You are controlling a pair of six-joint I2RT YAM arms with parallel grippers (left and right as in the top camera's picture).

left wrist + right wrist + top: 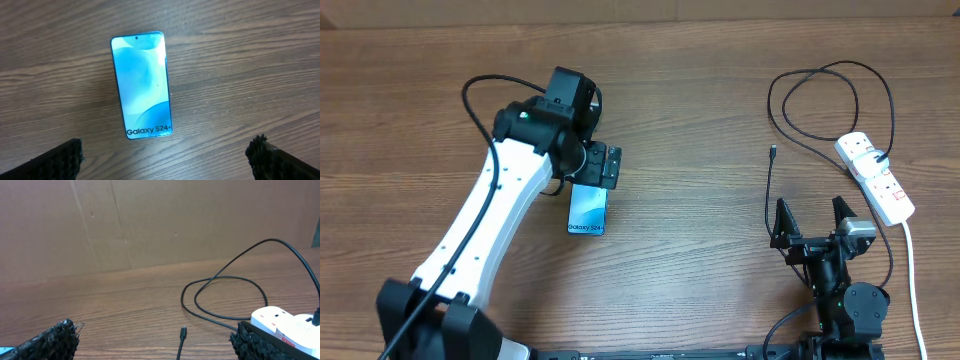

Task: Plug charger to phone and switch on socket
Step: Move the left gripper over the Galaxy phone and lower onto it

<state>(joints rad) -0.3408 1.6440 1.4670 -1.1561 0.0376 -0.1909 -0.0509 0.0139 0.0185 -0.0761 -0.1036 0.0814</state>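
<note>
Phone lies flat on the wood surface, screen up, and your left claw hangs right over its top end, fingers spread wide and gripping nothing. Your right claw sits near the front edge, also wide apart and empty. The charger plug lies loose just ahead of it, well apart from the phone; its cable loops round to the socket on the right.
</note>
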